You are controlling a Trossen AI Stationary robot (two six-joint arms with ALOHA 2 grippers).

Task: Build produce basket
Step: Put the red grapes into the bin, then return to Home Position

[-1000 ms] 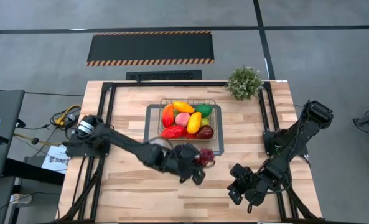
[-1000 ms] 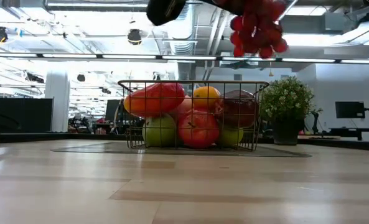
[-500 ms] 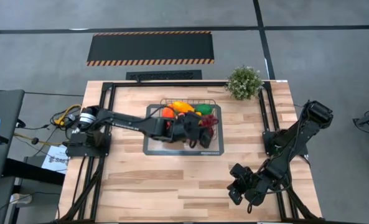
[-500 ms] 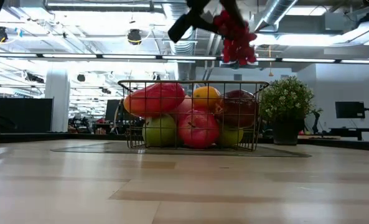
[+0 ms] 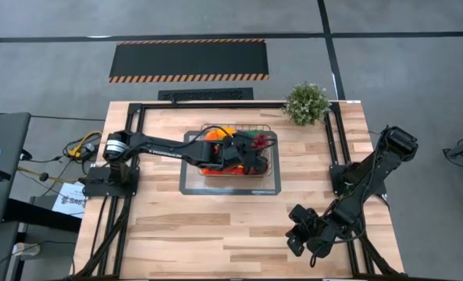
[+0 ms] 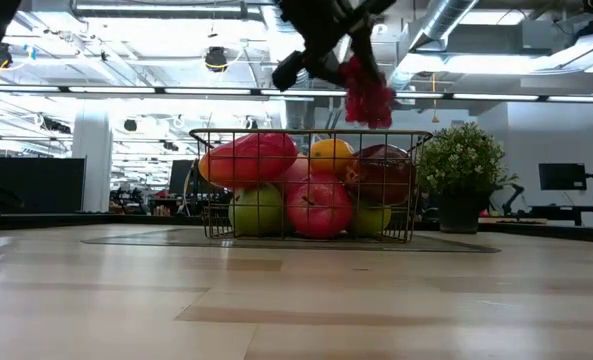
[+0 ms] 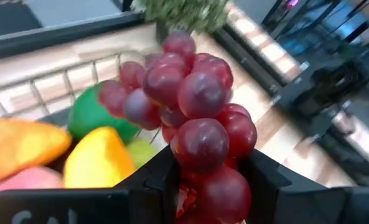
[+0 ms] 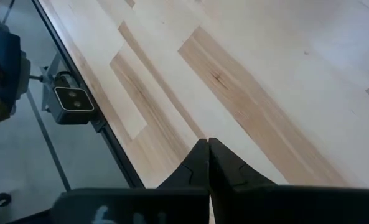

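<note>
The wire mesh basket [image 5: 268,129] stands on a grey tray [image 5: 190,184] at the table's middle and holds several toy fruits, among them a red one [image 6: 316,208] and a green one [image 7: 94,115]. My left gripper [image 5: 251,152] is over the basket, shut on a maroon grape bunch [image 7: 196,118] that hangs above the fruit [image 6: 368,90]. My right gripper [image 8: 208,163] is shut and empty, low over the table's near right part [image 5: 303,232]. My left gripper pinches the grape bunch between its two fingers [image 7: 160,177] at the bunch's near end [image 7: 206,186]. The rest of the bunch sticks out beyond the fingertips. The bunch is lifted clear above the basket's fruit, hanging down below the gripper in the low view.
A bushy green potted plant [image 5: 306,102] stands at the table's far right corner. Black frame rails [image 5: 134,133] run along the table's left and right sides. Bare wood lies in front of the tray [image 5: 215,226].
My left gripper has carried the grape bunch from the table's near middle toward the far edge, over the tray and above the basket. The bunch has stayed in its hold and now hangs close above the basket's rim.
</note>
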